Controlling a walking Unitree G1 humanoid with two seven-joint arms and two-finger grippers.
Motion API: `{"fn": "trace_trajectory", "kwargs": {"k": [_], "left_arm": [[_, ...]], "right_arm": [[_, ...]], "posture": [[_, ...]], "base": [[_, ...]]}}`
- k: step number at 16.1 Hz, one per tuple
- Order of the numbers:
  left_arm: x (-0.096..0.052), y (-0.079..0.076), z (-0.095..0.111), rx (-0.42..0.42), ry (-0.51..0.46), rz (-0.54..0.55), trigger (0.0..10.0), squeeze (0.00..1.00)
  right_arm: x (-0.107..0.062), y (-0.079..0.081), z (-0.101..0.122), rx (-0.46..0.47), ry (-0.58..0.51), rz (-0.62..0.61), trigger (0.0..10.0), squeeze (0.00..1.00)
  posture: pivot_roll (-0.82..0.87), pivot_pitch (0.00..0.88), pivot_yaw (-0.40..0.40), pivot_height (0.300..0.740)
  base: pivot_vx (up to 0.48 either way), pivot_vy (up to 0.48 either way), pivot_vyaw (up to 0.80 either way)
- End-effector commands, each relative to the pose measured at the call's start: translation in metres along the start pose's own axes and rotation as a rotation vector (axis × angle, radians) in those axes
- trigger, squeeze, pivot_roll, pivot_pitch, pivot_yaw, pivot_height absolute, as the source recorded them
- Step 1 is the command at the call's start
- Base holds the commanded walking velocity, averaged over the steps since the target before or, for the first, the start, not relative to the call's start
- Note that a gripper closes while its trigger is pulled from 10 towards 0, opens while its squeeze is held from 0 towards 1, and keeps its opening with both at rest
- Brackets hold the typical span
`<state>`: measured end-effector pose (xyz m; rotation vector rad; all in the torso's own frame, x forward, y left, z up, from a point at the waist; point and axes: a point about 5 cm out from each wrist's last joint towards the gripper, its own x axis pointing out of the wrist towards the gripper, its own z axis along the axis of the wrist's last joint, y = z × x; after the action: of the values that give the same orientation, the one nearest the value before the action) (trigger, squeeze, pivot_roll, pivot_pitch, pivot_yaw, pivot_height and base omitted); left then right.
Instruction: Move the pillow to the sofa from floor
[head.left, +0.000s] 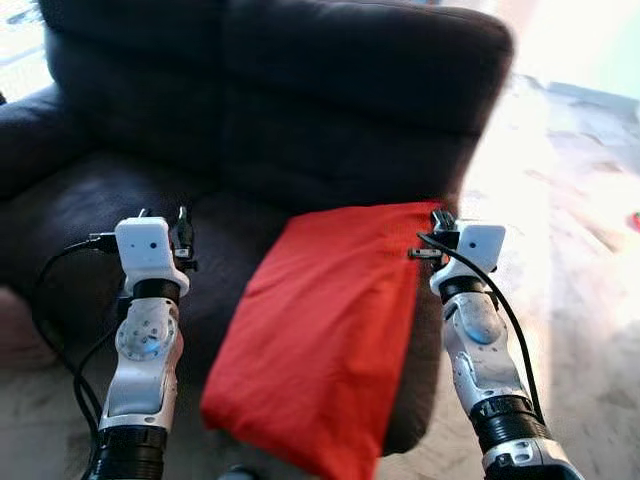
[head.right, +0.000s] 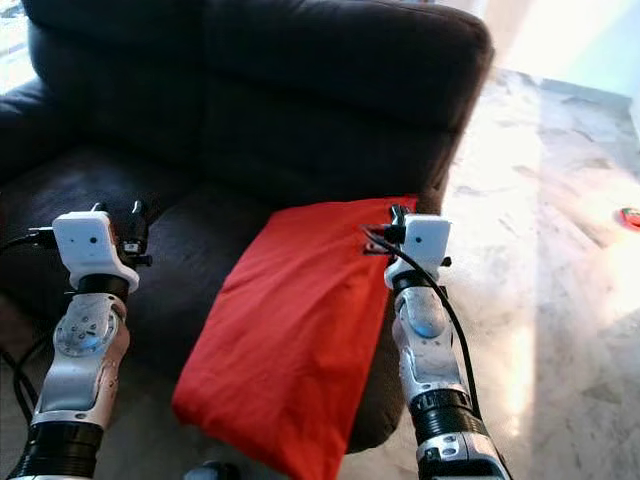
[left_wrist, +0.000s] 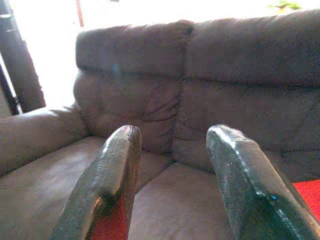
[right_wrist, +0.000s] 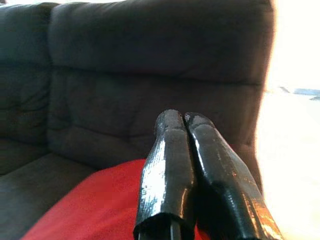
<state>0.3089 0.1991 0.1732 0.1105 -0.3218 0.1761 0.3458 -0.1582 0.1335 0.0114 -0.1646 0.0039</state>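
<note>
Currently the red pillow (head.left: 325, 330) lies on the right-hand seat cushion of the dark brown sofa (head.left: 300, 90), top edge near the backrest, lower end hanging over the front edge of the seat. It's off the marble floor (head.left: 570, 200).

Right gripper (right_wrist: 184, 120): jaws closed, fingers pressed together with nothing between them. It sits at the pillow's upper right corner, just above the fabric; the right wrist view has red cloth directly under the fingers and the sofa backrest ahead. Can't tell whether the fingertips touch the pillow.

Left gripper (left_wrist: 172, 135): jaws open, empty, a clear gap between the two black fingers. It's held over the left seat cushion, well apart from the pillow, pointing at the seam between the two backrest cushions. Left armrest (left_wrist: 35, 132) shows off to the side in the left wrist view, and a corner of the pillow is at the frame edge.

Both silver arms are raised in front of the sofa, one on each side of the pillow.
</note>
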Motion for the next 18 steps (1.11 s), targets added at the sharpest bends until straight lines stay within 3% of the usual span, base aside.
{"fn": "trace_trajectory", "kwargs": {"k": [1,18], "left_arm": [[-0.0006,0.0009,0.0013,0.002,0.001,-0.002,10.0,0.0],[-0.0015,0.0051,0.0024,0.0,0.009,0.011,10.0,0.0]], "right_arm": [[0.0021,-0.0006,0.0014,-0.001,-0.002,-0.004,10.0,0.0],[0.0047,0.0001,0.0018,-0.009,0.005,0.008,10.0,0.0]], "posture": [[0.13,0.117,-0.073,0.73],[0.14,0.133,-0.082,0.73]], "base": [[0.0,0.322,0.0],[0.0,0.33,0.0]]}}
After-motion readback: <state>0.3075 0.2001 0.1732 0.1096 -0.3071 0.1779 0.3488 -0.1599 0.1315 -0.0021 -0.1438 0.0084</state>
